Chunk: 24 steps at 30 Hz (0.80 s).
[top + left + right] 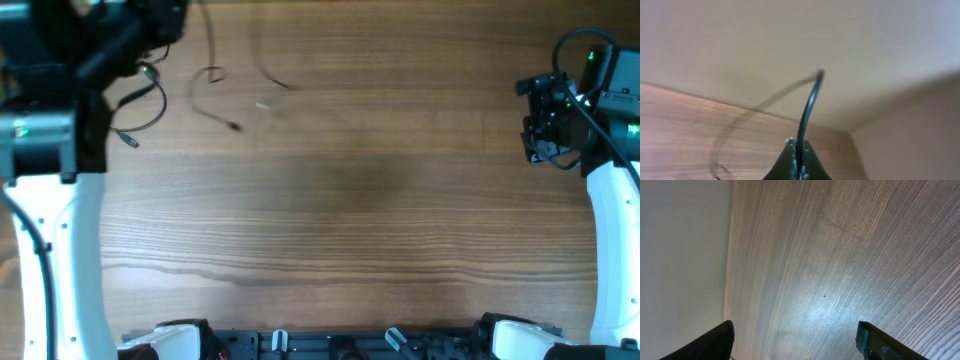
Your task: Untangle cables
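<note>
A brown wood-grain desk [340, 200] fills the overhead view. In the upper left of the frame, thin black cables [231, 124] lie loose on it as separate curved strands. A small pale scrap [263, 103] lies near them.

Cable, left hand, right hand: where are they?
Cable [808, 106]: left wrist view, middle of the curved cord.
Left hand [797, 150]: left wrist view, between its fingertips.
Right hand [795, 341]: right wrist view, midway between its fingers.
</note>
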### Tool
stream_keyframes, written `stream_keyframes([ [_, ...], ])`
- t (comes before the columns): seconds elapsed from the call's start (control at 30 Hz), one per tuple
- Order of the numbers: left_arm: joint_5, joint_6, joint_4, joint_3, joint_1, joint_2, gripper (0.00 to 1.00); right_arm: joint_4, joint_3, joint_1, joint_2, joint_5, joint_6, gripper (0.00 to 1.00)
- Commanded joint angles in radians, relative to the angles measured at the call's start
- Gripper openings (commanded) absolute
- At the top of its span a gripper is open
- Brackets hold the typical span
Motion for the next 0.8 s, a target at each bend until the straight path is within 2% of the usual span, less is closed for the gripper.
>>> stream_keyframes([
  [0.0, 0.008, -0.143, 0.018, 0.006, 0.056, -0.025, 0.04, 0.000, 0.002, -0.002, 0.020, -0.008, -0.019, 0.80],
  [0.3, 0.006, -0.185, 0.004, 0.006, 0.056, -0.148, 0.04, -0.002, 0.002, -0.002, 0.023, -0.008, -0.020, 0.80],
  [0.37, -0.014, -0.185, -0.092, 0.006, 0.056, -0.187, 0.04, -0.002, 0.002, -0.002, 0.023, -0.008, -0.020, 0.80],
  [0.5, -0.243, -0.185, -0.366, 0.006, 0.068, -0.210, 0.04, -0.002, 0.002, -0.002, 0.023, -0.007, -0.020, 0.80],
  [0.6, -0.312, -0.185, -0.468, 0.006, 0.151, -0.210, 0.04, -0.005, 0.002, -0.002, 0.023, -0.007, -0.021, 0.80],
  [0.77, -0.313, -0.185, -0.552, 0.006, 0.361, -0.204, 0.04, -0.004, 0.002, -0.002, 0.023, -0.007, -0.020, 0.80],
])
